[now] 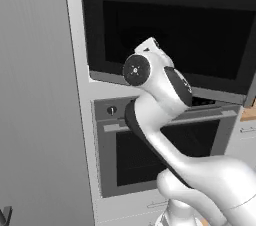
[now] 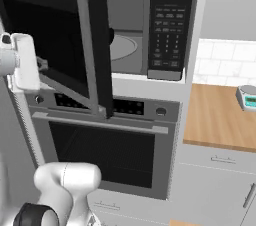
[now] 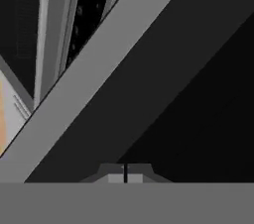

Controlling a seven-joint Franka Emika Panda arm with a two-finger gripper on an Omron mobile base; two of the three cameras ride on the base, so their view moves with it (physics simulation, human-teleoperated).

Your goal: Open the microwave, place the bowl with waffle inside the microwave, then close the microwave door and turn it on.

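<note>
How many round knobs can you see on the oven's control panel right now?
2: a left knob beneath the swung-open microwave door, and a right knob under the microwave's keypad. The open door covers part of the panel, so others may be hidden.

Door [image 2: 55,35] ajar, maybe blocks cavity [image 2: 122,45].

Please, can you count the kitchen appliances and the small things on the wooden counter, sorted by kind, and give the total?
Microwave, door swung open: 1
Oven below it: 1
Small device with a display on the wooden counter: 1
Total: 3
</note>
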